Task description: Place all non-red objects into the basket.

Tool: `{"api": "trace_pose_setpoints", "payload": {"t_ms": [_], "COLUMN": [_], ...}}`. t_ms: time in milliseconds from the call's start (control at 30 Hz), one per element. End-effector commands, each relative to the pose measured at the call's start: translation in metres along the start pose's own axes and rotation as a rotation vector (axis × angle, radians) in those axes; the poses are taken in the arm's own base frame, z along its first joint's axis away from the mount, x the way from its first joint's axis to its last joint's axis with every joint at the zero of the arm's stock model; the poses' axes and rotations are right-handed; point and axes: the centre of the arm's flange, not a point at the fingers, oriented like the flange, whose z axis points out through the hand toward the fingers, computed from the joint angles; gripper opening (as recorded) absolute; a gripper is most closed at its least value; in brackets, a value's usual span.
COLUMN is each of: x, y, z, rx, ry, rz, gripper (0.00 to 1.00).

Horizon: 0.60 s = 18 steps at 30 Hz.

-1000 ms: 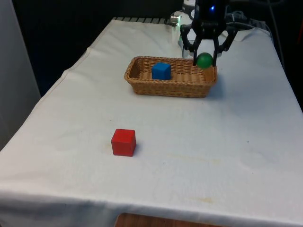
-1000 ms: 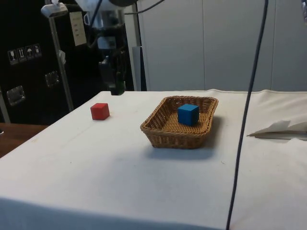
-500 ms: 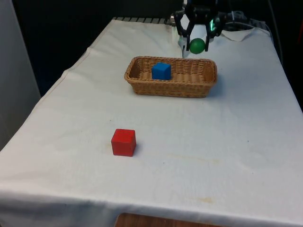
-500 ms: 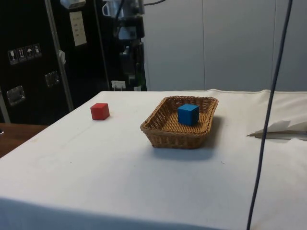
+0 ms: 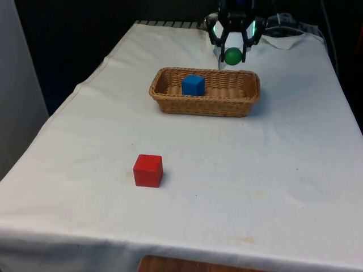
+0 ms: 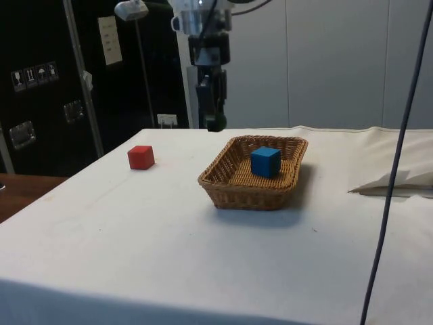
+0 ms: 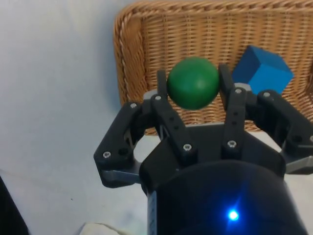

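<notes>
While gripper (image 5: 233, 52) clamps ball (image 7: 192, 82), it hangs above basket's (image 5: 204, 105) rim.

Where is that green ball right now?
The green ball is clamped in the gripper, up in the air above the basket's near rim, toward the front view's right of the blue cube.

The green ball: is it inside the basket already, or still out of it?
Out. The green ball is clamped between the gripper fingers, in the air above the basket rim; the blue cube lies inside.
</notes>
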Motion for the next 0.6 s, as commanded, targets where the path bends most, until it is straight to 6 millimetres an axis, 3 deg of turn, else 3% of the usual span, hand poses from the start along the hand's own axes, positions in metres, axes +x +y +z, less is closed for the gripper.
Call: {"api": "trace_pose_setpoints", "payload": {"t_ms": [0,267,567], "x": [-0.005,-0.029,-0.038], "y": [0.000,0.003,0.006], "z": [0.000,0.018,0.039], "rx": [0.014,0.042,0.063], "ry": [0.013,0.036,0.041], "rz": [-0.002,0.001,0.006], "gripper": [0.00,0.00,0.00]}}
